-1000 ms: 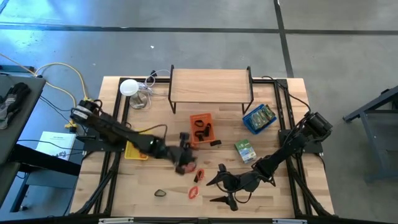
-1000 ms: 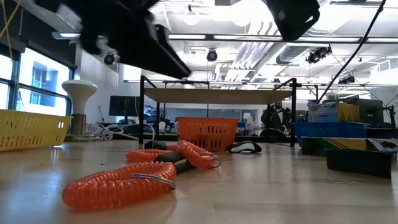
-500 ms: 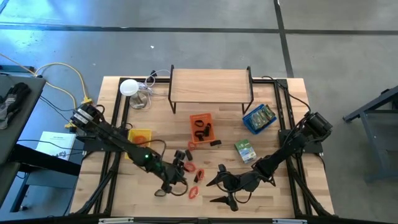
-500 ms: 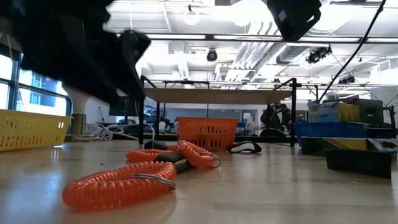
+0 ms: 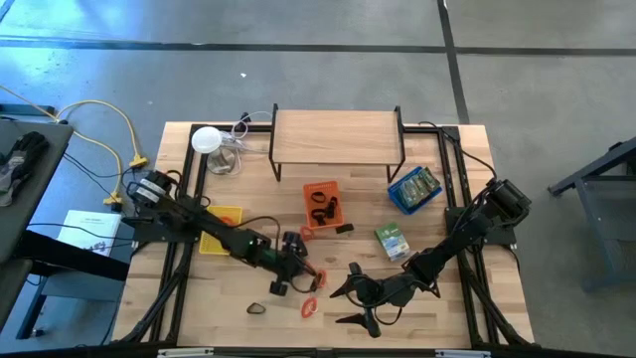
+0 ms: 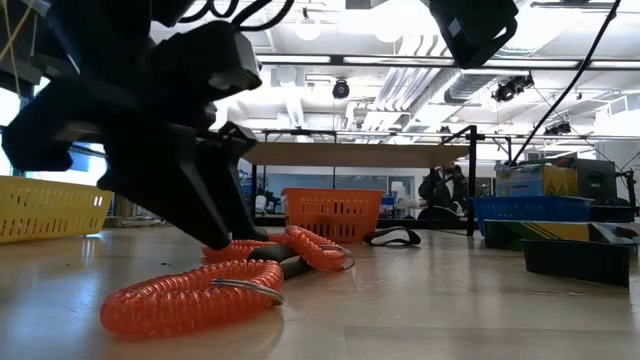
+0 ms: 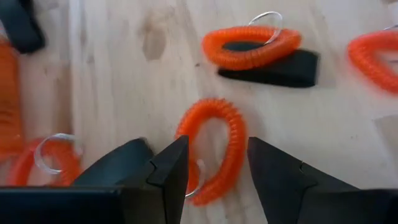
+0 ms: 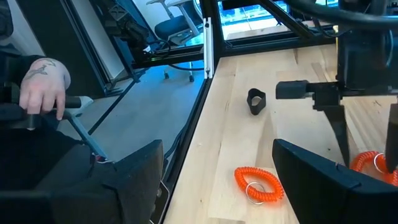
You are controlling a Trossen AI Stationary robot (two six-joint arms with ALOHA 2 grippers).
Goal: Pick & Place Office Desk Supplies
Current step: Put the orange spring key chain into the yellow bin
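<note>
Several red-orange coiled loops lie on the wooden table. One loop [image 7: 214,149] lies flat between the open fingers of my left gripper [image 7: 217,168], which slants down near the table's middle [image 5: 301,270]; I see no touch. Another loop [image 7: 252,46] rests on a black clip-like piece [image 7: 273,65]. A further loop [image 8: 258,183] and a black clip [image 8: 255,101] lie near the front edge. A green-and-silver packet [image 5: 392,242] lies right of centre. My right gripper [image 5: 356,295] hovers open near the front edge, with nothing between its fingers.
An orange tray [image 5: 321,204], a yellow tray [image 5: 221,242] and a blue tray [image 5: 414,189] stand on the table. A wooden shelf [image 5: 338,139] and a white lamp [image 5: 206,139] are at the far side. A person's hand [image 8: 43,87] shows beyond the table's edge.
My left gripper has come down toward the table and tipped its fingers more steeply, ending over the orange loops. Its fingers keep the same gap. The loops and clips lie where they were.
</note>
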